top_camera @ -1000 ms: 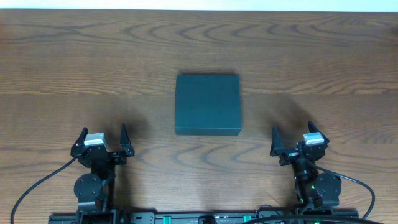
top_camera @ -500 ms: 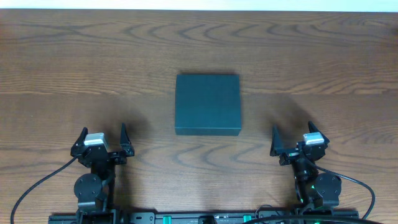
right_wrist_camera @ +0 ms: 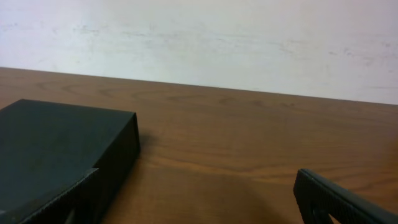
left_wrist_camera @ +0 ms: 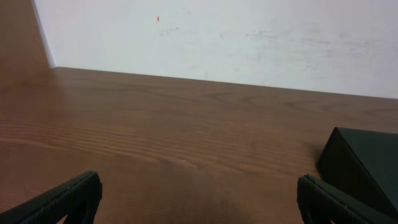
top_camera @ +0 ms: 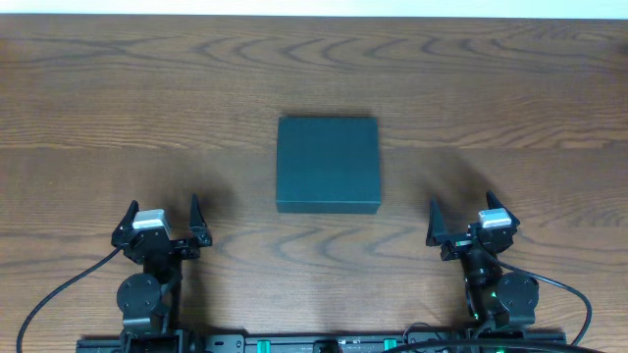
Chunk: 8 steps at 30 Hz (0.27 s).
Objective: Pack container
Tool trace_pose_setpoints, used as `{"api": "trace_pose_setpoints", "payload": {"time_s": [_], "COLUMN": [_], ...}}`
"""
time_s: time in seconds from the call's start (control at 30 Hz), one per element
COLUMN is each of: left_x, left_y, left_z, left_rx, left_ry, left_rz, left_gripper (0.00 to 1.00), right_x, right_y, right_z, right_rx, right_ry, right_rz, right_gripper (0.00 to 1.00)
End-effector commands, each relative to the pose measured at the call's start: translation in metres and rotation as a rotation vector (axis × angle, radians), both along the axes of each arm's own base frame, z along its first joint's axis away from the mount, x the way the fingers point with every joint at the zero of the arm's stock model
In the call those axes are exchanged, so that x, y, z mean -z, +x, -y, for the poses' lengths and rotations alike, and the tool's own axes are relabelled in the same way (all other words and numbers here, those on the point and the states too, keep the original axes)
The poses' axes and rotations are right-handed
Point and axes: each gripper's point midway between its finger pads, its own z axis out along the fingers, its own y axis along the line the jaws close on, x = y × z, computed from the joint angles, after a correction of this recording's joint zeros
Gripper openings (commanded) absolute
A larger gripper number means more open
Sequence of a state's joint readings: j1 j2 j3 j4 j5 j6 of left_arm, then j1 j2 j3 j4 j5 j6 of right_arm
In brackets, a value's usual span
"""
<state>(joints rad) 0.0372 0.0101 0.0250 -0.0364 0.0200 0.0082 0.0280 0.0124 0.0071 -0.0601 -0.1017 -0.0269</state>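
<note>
The closed box (top_camera: 327, 165) sits mid-worktop (top_camera: 98, 98), well apart from the left gripper (top_camera: 163, 207) and right gripper (top_camera: 461, 203), both spread wide and empty near the front edge; it looks like stiff, light, matte cardboard, best gripped across opposite side walls.

I count one container (top_camera: 328, 165), a single dark box, on one wooden table (top_camera: 147, 88). Of my own grippers there are two, the left gripper (top_camera: 163, 208) and the right gripper (top_camera: 461, 208). Each has two fingers (left_wrist_camera: 68, 196), four in all. Two black cables (top_camera: 59, 289) trail at the near edge, one by each arm. One white wall (left_wrist_camera: 249, 37) stands behind.
</note>
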Motion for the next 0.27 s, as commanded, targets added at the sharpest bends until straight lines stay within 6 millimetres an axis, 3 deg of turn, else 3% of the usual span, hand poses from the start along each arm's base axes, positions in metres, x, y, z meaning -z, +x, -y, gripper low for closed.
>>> {"api": "trace_pose_setpoints", "payload": {"time_s": [0.0, 0.23], "left_x": [0.0170, 0.0171], "left_y": [-0.0006, -0.0006], "left_z": [0.0001, 0.0000], "left_rx": [0.001, 0.001], "left_ry": [0.016, 0.016], "left_rz": [-0.050, -0.050], "left_gripper": [0.99, 0.99], "right_x": [0.0003, 0.0003], "right_y": [-0.0003, -0.0003], "right_z": [0.0003, 0.0003], "right_rx": [-0.001, -0.001], "right_ry": [0.004, 0.004], "right_rz": [0.000, 0.000], "right_gripper": [0.99, 0.99]}}
